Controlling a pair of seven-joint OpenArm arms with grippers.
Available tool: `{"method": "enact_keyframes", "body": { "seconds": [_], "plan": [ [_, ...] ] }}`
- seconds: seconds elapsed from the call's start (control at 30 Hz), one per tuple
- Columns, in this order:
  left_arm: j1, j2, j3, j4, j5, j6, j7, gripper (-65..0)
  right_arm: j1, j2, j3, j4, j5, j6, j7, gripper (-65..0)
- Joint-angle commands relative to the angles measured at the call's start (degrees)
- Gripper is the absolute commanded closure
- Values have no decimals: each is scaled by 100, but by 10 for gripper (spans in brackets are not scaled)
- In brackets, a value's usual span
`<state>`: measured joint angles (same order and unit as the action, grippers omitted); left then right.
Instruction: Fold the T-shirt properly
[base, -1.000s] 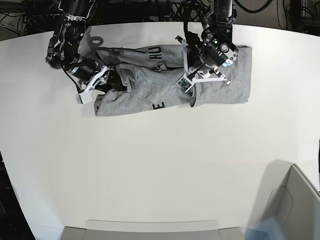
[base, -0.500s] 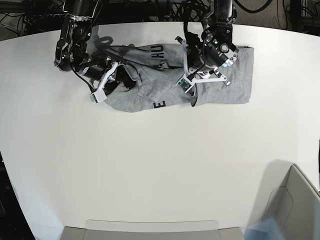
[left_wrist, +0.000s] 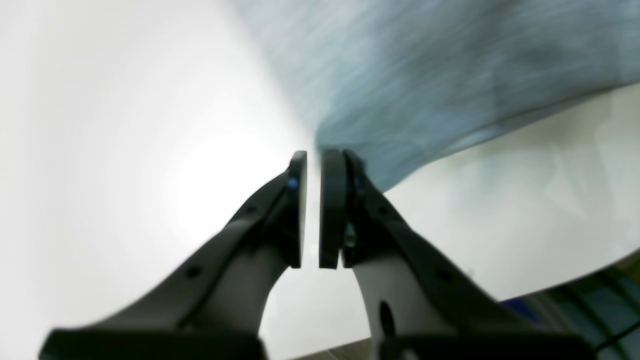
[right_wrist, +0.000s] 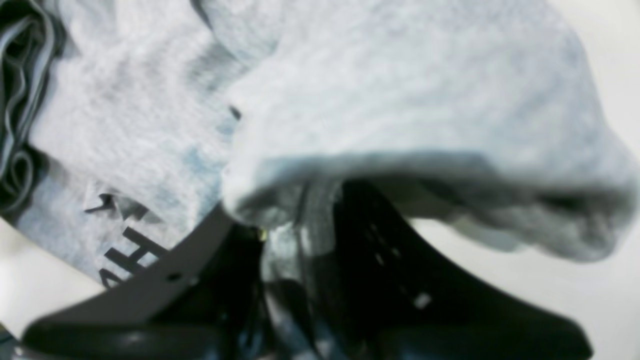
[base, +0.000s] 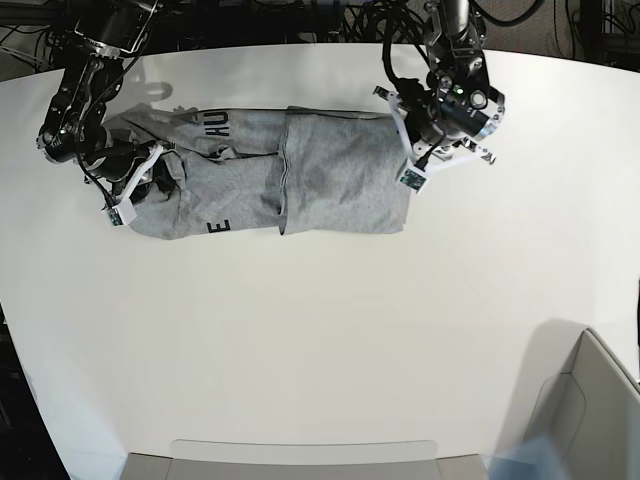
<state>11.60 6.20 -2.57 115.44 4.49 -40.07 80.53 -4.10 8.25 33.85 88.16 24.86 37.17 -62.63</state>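
the t-shirt (base: 300, 175) lies on the white counter (base: 320, 340) in the upper middle of the base view, stretched left to right as a long band. a plain grey panel is folded over its right half; black letters show on the left half, near the upper edge and near the lower edge.

right claw (base: 135, 185), at the shirt's left end in the base view: closed on the t-shirt (right_wrist: 350, 100). in the right wrist view grey cloth bunches over and between the dark fingers, hiding the tips.

left claw (left_wrist: 312, 165), in the upper right of the base view, just off the shirt's right edge: jaws nearly together with a thin gap, nothing between them. in the left wrist view blurred grey cloth (left_wrist: 450, 75) fills the upper right, beyond the tips.

a grey bin (base: 590, 410) sits at the lower right corner of the base view.
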Motion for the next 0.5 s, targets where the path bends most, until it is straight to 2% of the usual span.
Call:
{"method": "enact_keyframes", "body": {
  "seconds": [0.0, 0.1, 0.23, 0.4, 0.47],
  "plan": [
    [-47, -88, -187, 91, 12, 7, -53, -41, 54, 76, -75, 358, -29, -143, 122, 0],
    [-47, -343, -398, 83, 39, 7, -53, -41, -61, 6, -602, 1096, -354, -416, 105, 0],
    [-47, -800, -820, 65, 48, 7, -53, -41, -192, -372, -1349, 1931, -864, -934, 105, 0],
    [-12, -1213, -1189, -32, 39, 7, -53, -41, -289, -715, -2448, 2564, -1717, -1541, 105, 0],
    [-12, -1301, -1242, -111, 39, 7, -53, -41, -289, -821, -2800, 2635, -1954, -1655, 105, 0]
  ]
}}
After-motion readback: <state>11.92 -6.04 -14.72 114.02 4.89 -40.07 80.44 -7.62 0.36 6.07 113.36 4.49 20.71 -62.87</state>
